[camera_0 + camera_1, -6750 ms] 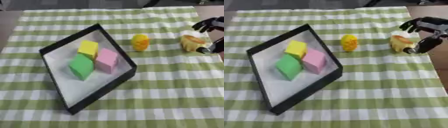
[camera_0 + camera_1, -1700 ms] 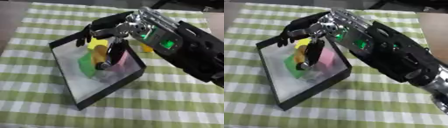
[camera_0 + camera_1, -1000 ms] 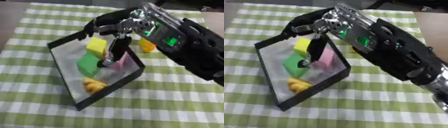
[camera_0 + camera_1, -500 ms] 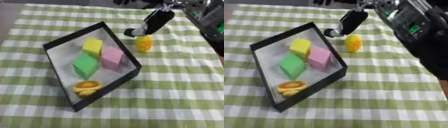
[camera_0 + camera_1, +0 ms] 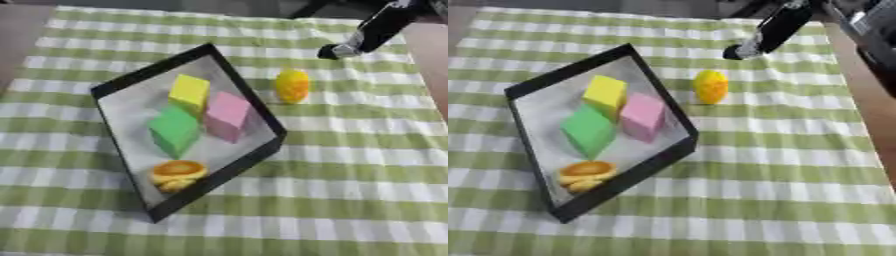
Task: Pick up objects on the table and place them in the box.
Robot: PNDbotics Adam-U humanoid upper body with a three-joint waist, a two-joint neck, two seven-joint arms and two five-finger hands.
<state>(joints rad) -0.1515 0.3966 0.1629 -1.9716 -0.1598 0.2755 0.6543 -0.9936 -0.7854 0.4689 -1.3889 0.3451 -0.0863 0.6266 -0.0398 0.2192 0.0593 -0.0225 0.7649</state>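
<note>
A black box (image 5: 219,180) with a white floor lies tilted on the green checked cloth. Inside it are a yellow block (image 5: 190,90), a pink block (image 5: 229,114), a green block (image 5: 173,129) and, at the near corner, an orange-yellow rounded piece (image 5: 178,172). A yellow egg-shaped object (image 5: 292,85) stands on the cloth just right of the box. My right hand (image 5: 772,27) shows only partly at the top right, above and beyond the yellow object, one straight finger pointing down-left, holding nothing. My left hand is out of sight.
The cloth (image 5: 350,165) covers the table; its right edge shows a brown strip (image 5: 877,125). Dark shapes stand beyond the far edge.
My right hand carried the orange-yellow piece from the table's right side into the box, let it go, then drew back to the top right. The piece now lies in the box's near corner.
</note>
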